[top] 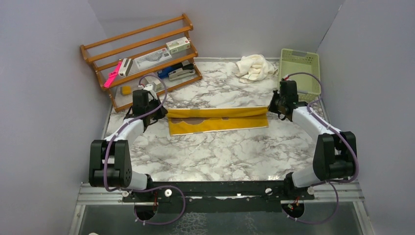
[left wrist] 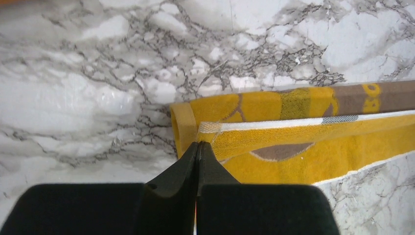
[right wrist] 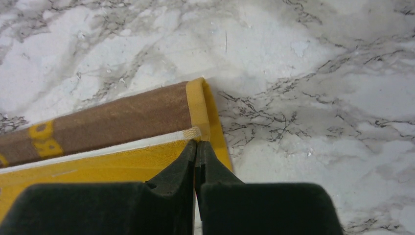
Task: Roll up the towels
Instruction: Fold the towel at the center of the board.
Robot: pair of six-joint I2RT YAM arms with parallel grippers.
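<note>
The mustard towel (top: 218, 120) is stretched, folded, across the middle of the counter (top: 220, 161), its ends clenched in the left jaws and the right jaws; the cream towel (top: 254, 67) is bunched by the far edge.

Crumpled towel (top: 254, 67) lies behind the folded towel (top: 218, 120), just left of basket (top: 299, 62).

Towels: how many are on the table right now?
2. The mustard-yellow towel lies folded mid-table, its ends pinched by the left gripper and right gripper; the cream towel sits crumpled at the back, beside the green basket. Nothing seems hidden.
</note>
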